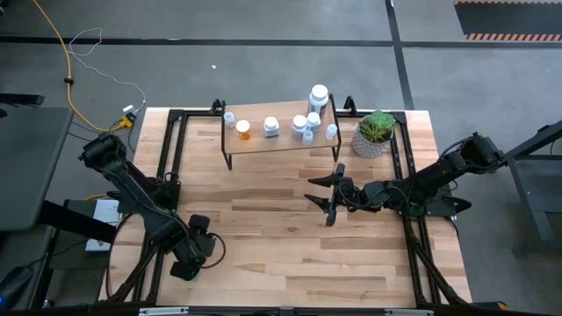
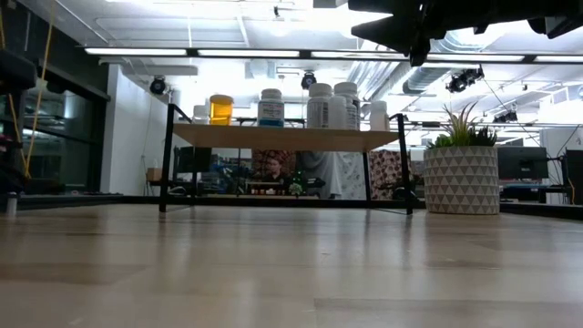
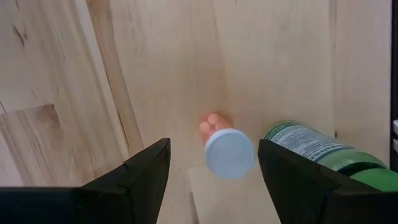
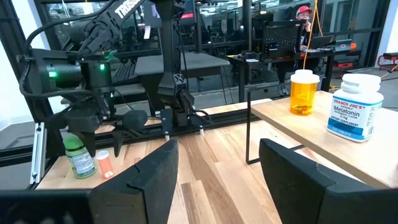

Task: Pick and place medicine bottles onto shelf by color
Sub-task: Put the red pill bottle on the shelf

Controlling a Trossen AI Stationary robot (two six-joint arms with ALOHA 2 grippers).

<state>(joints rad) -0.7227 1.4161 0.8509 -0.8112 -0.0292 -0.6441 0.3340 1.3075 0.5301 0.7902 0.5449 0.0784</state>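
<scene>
Most medicine bottles stand on the shelf (image 1: 283, 142): an orange one (image 1: 243, 129), several white ones (image 1: 271, 127) and a tall white one (image 1: 318, 96); the low view shows them in a row on the shelf board (image 2: 291, 138). Two more stand on the table near its near left corner: a small orange bottle with a white cap (image 3: 227, 153) and a green bottle (image 3: 314, 149). My left gripper (image 3: 212, 146) hangs open above them, its fingers on either side of the orange bottle. In the high view it (image 1: 200, 242) hides both. My right gripper (image 1: 309, 189) is open in the air, near side of the shelf.
A potted green plant (image 1: 375, 133) in a patterned pot stands at the shelf's right end. Black metal frame rails (image 1: 169, 149) run along the table's left and right sides. The right wrist view shows the left gripper (image 4: 93, 134) over the green bottle (image 4: 79, 159) and the orange one (image 4: 104, 163).
</scene>
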